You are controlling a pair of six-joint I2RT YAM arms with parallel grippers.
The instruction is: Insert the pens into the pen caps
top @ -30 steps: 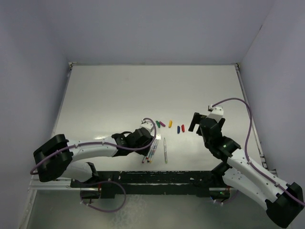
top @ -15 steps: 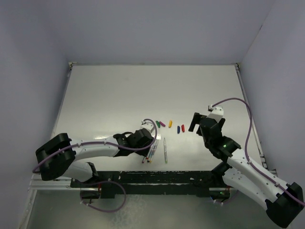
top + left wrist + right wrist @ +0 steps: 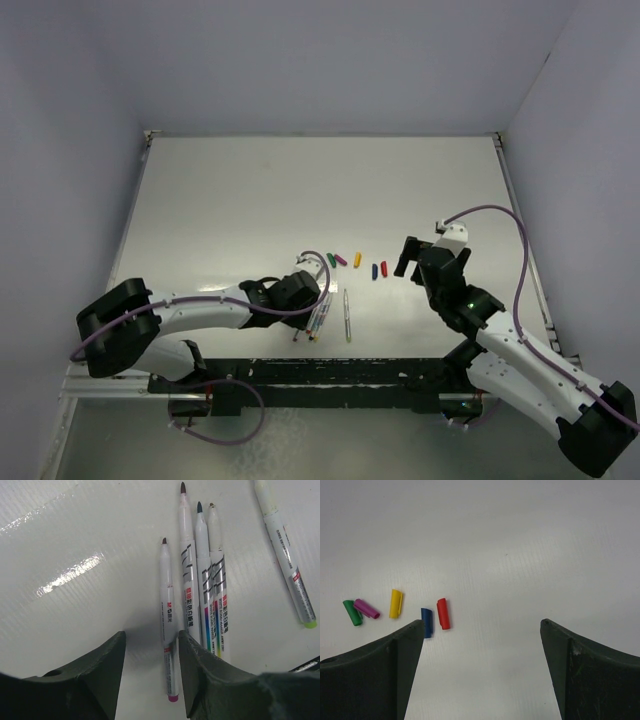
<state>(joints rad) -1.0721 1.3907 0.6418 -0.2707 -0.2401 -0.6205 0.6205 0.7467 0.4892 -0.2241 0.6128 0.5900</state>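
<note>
Pens crowd together, one lying within left claw; caps before right claw.

One finger of the left tool is covering the tail ends of three pens lying side by side. The picture's top edge is cutting off the tip of a lone pen further over. In the overhead view the pen markings are showing too small to read. A finger of the right tool is overlapping one edge of the blue cap.
</note>
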